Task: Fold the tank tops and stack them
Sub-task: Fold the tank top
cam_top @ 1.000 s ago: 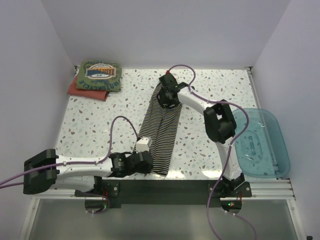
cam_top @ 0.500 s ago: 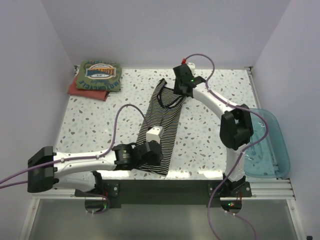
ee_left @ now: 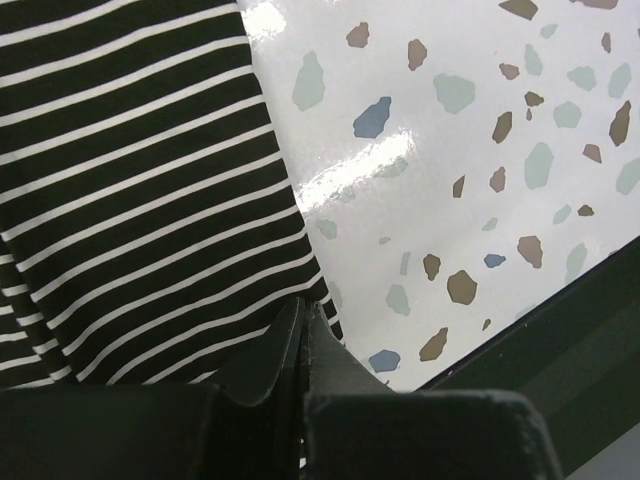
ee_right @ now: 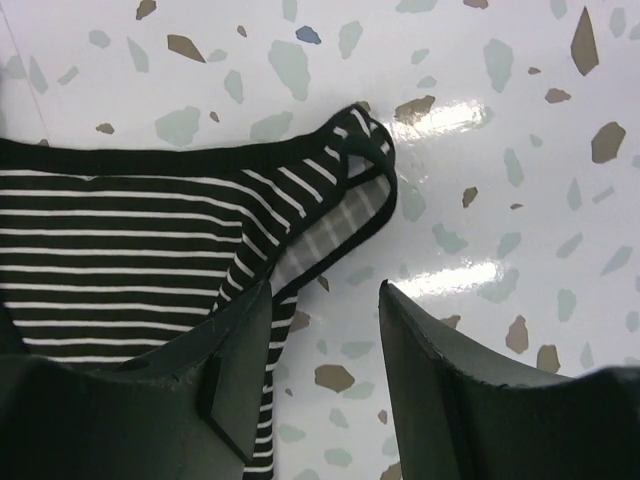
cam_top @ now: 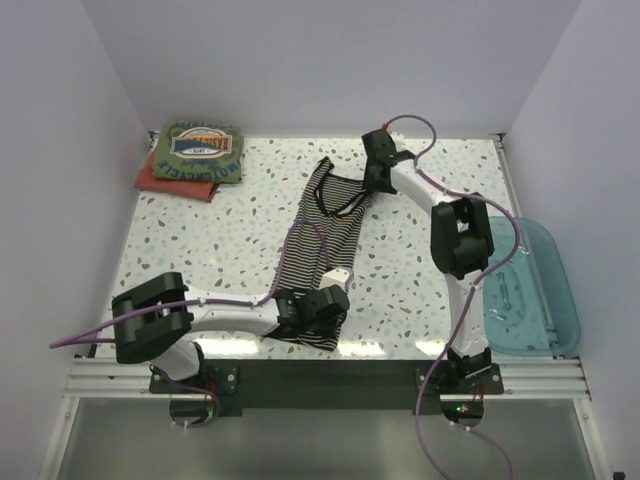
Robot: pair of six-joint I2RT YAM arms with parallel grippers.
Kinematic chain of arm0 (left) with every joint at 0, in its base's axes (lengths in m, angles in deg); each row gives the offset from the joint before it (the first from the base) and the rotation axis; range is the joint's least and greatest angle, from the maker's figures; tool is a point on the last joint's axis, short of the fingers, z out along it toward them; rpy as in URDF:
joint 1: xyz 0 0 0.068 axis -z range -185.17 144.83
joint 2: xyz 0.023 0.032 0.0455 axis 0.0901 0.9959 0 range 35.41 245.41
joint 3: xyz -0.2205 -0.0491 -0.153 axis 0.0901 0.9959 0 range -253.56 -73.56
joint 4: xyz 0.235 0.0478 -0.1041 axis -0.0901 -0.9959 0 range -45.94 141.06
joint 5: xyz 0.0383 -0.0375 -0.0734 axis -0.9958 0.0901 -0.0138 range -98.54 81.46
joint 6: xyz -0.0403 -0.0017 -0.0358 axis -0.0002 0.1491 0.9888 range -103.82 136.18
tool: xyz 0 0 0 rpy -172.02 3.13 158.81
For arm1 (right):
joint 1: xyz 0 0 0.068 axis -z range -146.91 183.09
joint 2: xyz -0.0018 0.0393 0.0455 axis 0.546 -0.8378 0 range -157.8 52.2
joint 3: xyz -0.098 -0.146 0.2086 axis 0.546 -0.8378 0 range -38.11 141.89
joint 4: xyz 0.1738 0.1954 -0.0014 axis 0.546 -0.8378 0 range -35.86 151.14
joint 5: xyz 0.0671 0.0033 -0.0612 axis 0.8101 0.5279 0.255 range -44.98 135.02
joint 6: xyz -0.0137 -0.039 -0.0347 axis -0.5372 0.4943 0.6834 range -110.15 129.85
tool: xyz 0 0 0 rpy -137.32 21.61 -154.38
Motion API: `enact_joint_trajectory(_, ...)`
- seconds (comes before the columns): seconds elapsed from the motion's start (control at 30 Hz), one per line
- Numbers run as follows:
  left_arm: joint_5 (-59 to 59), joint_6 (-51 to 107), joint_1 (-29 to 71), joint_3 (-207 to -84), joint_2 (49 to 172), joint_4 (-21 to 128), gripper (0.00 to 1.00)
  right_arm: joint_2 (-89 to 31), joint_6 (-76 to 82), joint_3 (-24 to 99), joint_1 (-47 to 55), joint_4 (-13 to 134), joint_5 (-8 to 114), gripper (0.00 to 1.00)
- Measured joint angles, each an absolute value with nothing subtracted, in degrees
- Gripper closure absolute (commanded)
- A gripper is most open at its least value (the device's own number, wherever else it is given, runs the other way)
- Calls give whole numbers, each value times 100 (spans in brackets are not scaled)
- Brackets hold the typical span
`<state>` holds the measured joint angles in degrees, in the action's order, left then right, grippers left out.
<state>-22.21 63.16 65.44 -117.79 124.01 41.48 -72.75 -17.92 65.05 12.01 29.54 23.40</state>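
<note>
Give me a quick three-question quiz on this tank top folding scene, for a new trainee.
1. True or false: the striped tank top already lies on the folded stack.
2. The left gripper is: A open above the table; B shut on the striped top's near hem; C resting on the stack.
3. What state is the right gripper in, and what is it over?
Key: 1 false, it lies spread out, apart from the stack. 2 B. 3 Open, over a shoulder strap of the striped top.
</note>
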Motion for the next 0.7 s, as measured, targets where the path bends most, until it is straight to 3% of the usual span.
enact_joint_trajectory(0.17, -2068, 6242, 6544, -11781, 12674, 4408, 100, -7692, -1709, 6955, 1207, 2924, 2344, 55)
enact_joint_trajectory(0.37, -1882, 6235, 6533, -11731, 12742, 4696, 100, -8022, -1595, 7517, 1256, 2845, 2237, 82)
enact_joint_trajectory(0.6, -1670, 6202, 6529, -11615, 12744, 4965, 100, -8490, -1440, 8345, 1328, 2771, 2185, 96)
enact_joint_trajectory(0.7, -1569, 6198, 6526, -11582, 12744, 5039, 100, -8543, -1399, 8402, 1328, 2775, 2211, 97)
